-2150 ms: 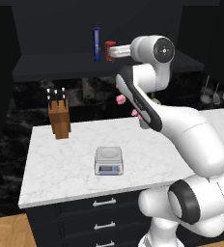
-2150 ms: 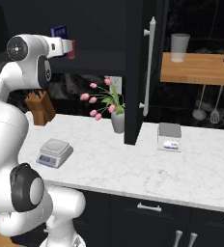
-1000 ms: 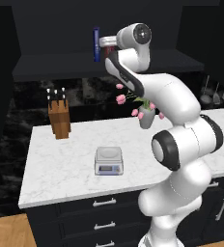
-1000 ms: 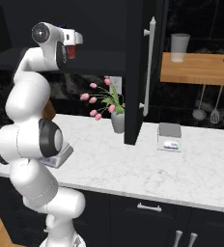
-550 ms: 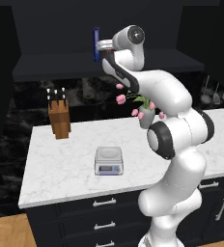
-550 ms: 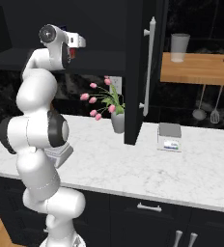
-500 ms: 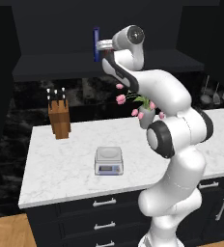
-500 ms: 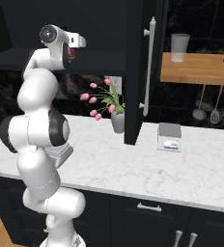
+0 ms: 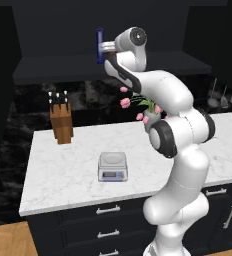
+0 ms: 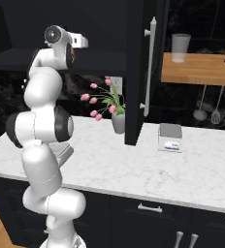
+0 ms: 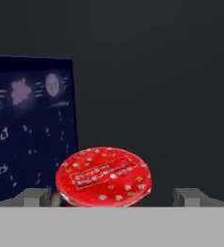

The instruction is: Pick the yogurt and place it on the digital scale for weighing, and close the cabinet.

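The yogurt [image 11: 103, 176] is a small red cup standing on the shelf of the black upper cabinet [image 9: 63, 67]; the hand view looks at its label-marked lid from close up. My gripper [image 11: 113, 196] is open, one fingertip on each side of the cup with a gap to it on both sides. From the base, the gripper [image 9: 105, 48] is raised into the cabinet beside a tall blue pack [image 9: 99, 45]. The silver-grey digital scale [image 9: 112, 166] sits on the white counter below, nothing on it. A cabinet door [image 10: 135, 72] with a long silver handle stands open.
A knife block [image 9: 61, 122] stands at the counter's back left, and a vase of pink flowers [image 10: 115, 114] behind my arm. A second flat scale [image 10: 170, 137] lies right of the open door. A wooden shelf [image 10: 197, 68] holds a glass and a red bottle; utensils hang below.
Over two seconds the arm has folded upright and pushed the hand into the cabinet towards the yogurt. In the last half second it has hardly moved.
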